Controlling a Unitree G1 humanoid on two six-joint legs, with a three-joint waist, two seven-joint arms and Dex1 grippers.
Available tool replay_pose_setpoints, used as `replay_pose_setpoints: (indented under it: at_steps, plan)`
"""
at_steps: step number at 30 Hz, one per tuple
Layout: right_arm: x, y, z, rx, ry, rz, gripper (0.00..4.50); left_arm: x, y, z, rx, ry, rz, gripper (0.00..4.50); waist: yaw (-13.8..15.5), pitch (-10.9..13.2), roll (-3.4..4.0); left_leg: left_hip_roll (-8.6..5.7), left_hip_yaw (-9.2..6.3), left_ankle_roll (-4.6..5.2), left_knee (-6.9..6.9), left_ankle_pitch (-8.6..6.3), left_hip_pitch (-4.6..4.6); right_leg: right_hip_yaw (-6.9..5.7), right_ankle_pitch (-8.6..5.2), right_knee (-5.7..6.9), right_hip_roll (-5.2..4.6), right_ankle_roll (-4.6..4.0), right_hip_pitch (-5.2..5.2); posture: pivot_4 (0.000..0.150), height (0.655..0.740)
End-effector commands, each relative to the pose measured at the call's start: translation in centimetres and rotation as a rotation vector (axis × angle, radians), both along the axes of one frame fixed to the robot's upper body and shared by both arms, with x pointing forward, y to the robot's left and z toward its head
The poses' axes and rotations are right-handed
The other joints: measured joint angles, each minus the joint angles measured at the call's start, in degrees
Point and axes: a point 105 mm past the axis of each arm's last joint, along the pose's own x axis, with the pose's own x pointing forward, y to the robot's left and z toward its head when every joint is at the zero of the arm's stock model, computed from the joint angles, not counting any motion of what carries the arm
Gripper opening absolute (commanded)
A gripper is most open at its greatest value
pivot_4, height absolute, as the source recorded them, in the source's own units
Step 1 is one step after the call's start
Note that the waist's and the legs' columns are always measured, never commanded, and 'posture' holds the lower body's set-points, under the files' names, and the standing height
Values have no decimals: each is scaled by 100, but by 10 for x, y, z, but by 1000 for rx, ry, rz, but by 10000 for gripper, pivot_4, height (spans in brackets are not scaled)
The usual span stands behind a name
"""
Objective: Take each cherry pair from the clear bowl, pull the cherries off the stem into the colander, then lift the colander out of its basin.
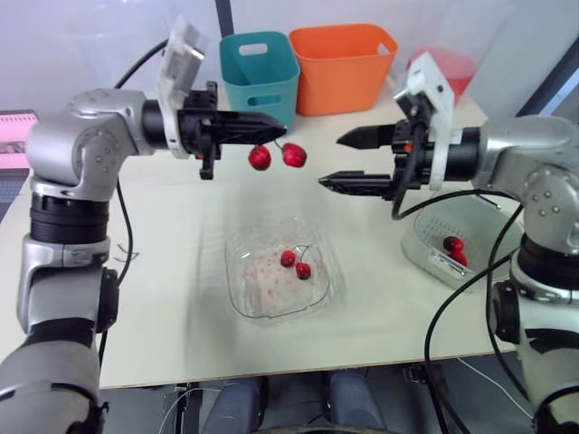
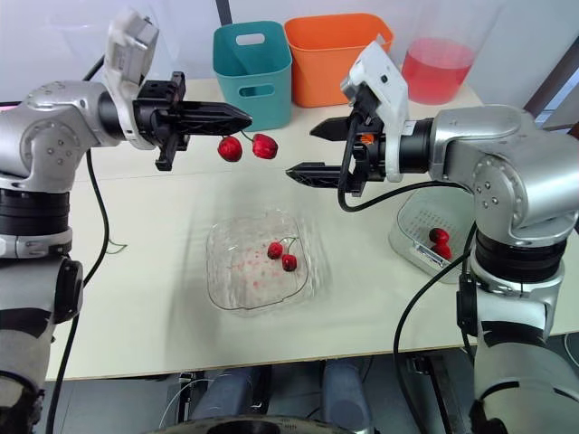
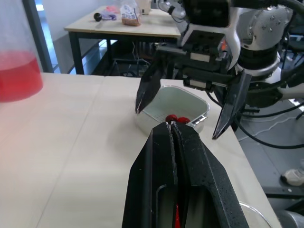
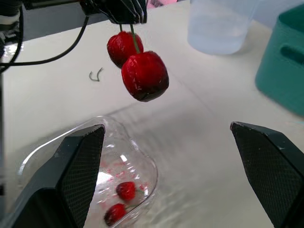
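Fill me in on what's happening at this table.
The robot is stemming cherries. Its left hand is shut on the stem of a pair of red cherries, holding them in the air above the table. Its right hand is open beside them, not touching the fruit. A second cherry pair lies in the clear plastic bowl, and loose red cherries already sit in the white perforated colander on the robot's right.

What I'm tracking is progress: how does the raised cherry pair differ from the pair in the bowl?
The raised cherry pair hangs by its stem above the table; the bowl pair lies on the clear bowl's bottom. The shut left jaws hold the raised pair; nothing touches the bowl pair. Both are red, two on a stem.
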Motion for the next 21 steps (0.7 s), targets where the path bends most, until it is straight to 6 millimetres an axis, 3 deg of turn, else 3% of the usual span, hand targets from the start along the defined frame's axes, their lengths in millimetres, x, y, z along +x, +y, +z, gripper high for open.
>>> replay_pose_setpoints:
  at_steps: [1,13,16,21]
  plan:
    - [-7,7,12,-11,-26,44,44741,-8,-6,5,6,-42,-30,0,1,0,0,0,-1,0,0,0,0,-1,0,0,0,0,0,1500,7400]
    - [-8,26,3,-17,-6,100,44741,-11,-12,2,4,-35,-36,0,0,0,0,0,-1,0,1,0,0,-1,0,0,0,0,0,1500,7400]
    - [-6,28,2,-1,-14,102,36455,-10,-12,1,4,-31,-28,0,-1,0,0,0,-1,0,1,0,0,-1,0,0,0,0,0,1500,7400]
    - [-6,29,-2,-9,-14,106,10582,-11,-13,2,-3,-27,-23,0,4,0,0,0,-1,0,2,0,0,-1,0,0,0,0,0,1500,7400]
